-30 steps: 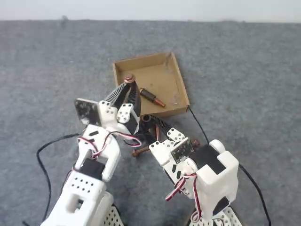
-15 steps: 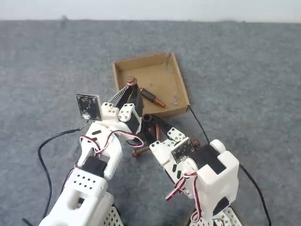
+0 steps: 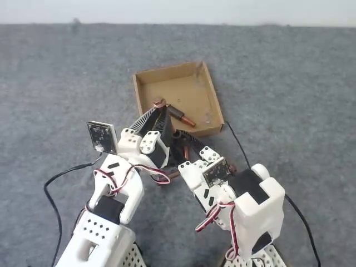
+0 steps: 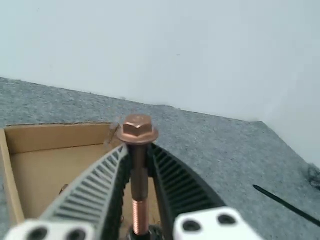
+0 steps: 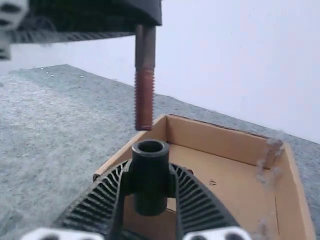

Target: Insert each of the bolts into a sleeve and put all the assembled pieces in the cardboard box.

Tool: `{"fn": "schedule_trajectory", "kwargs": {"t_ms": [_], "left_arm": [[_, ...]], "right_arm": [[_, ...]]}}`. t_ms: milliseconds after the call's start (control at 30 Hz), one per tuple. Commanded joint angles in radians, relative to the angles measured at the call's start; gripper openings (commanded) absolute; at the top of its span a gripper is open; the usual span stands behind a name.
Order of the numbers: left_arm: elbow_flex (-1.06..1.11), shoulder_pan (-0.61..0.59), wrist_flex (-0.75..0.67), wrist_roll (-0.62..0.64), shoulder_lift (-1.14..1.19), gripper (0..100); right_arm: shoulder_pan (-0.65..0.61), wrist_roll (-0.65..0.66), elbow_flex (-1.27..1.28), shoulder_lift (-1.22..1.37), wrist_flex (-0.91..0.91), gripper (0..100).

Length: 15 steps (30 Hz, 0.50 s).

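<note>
My left gripper (image 3: pixel 158 114) is shut on a copper bolt (image 4: pixel 136 170), held upright with its hex head (image 3: pixel 159 103) on top, over the near part of the cardboard box (image 3: pixel 146 78). My right gripper (image 3: pixel 178 139) is shut on a black sleeve (image 5: pixel 149 175), held upright with its bore facing up. In the right wrist view the bolt's threaded end (image 5: pixel 144 102) hangs just above the sleeve's mouth, slightly off to one side. One assembled piece (image 3: pixel 179 115) lies inside the box.
Loose copper bolts (image 3: pixel 231 167) lie on the grey carpet between the two arms, partly hidden by them. A black cable (image 3: pixel 239 146) runs from the box's near right corner toward the right arm. The carpet around the box is open.
The left gripper has carried the bolt to the right, toward the right gripper's sleeve, so the bolt now hangs over the sleeve's mouth. The right gripper shifted slightly.
</note>
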Motion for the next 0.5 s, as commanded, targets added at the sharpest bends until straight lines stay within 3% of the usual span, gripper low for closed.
{"fn": "schedule_trajectory", "kwargs": {"t_ms": [0,467], "left_arm": [[-0.015,0.009,0.005,0.017,-0.041,1],[0.008,0.012,0.0,0.014,-0.04,1]], "right_arm": [[0.012,0.018,-0.034,-0.021,0.005,0.6],[0.013,0.037,-0.028,-0.027,0.005,0.6]]}}
